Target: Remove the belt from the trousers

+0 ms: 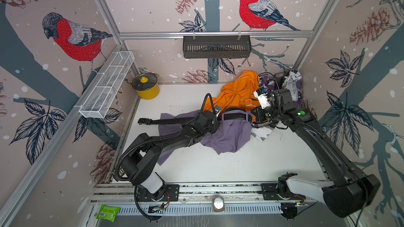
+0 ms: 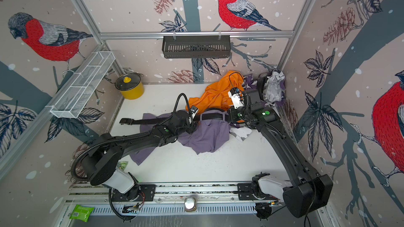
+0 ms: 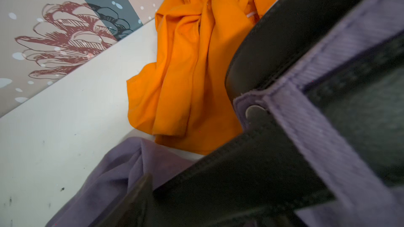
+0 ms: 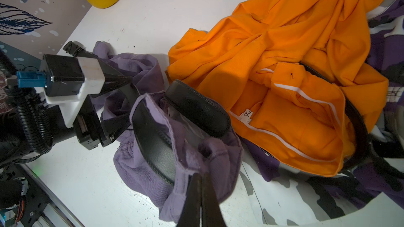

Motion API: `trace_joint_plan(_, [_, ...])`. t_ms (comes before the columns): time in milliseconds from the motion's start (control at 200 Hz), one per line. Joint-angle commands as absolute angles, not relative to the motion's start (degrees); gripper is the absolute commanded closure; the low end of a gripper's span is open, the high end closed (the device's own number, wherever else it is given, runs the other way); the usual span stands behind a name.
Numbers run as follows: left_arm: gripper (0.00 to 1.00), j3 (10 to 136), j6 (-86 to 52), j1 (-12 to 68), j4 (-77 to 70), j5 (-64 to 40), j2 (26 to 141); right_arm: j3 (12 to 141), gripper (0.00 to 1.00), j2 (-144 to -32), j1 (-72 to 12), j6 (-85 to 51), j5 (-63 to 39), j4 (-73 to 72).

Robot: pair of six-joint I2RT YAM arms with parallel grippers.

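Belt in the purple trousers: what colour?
Black leather belt, clearest in the right wrist view.

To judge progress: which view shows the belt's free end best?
In both top views the belt's free end lies unobstructed on the table. The right wrist view shows only its tip, the left wrist view none.
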State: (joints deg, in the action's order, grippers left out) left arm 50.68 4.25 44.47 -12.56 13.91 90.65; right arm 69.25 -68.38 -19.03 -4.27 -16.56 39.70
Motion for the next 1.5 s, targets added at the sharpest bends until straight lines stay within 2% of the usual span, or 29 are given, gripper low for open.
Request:
trace_joint_plan(0, [0.63, 51.08, 3.08, 44.47, -17.22, 19.28, 90.71, 69.26, 1.0, -67.68, -18.51, -3.61, -16.98, 37.25])
trace_joint_plan(125, [0.88, 49.82, 3.4, 44.43, -18.12, 21.05, 88.39, 69.32, 1.0, -67.46, -17.91, -3.43, -17.21, 37.09])
trace_joint_plan(265, [1.0, 48.9, 4.38, 44.04, -18.72, 23.12, 84.62, 69.89, 1.0, -67.32, -16.77, -3.27, -17.22, 36.33])
trace_joint_plan(570, [1.0, 51.8, 6.72, 41.38, -16.72, 23.25, 75.4, 77.91, 1.0, -68.94, -13.68, -0.29, -15.79, 37.61])
trace_joint_plan(870, [1.0, 54.64, 8.53, 35.25, -16.61, 22.48, 69.07, 81.12, 1.0, -68.06, -9.27, 0.7, -14.41, 38.54])
trace_joint_plan(1236, [1.0, 53.66, -1.07, 19.85, -16.3, 13.58, 64.13, 80.64, 1.0, -66.32, -5.11, 0.7, -14.27, 39.42])
trace_joint_plan(1496, [1.0, 50.32, -8.68, 12.02, -16.39, 10.21, 63.76, 79.8, 1.0, -65.99, -3.19, 0.53, -14.5, 39.46])
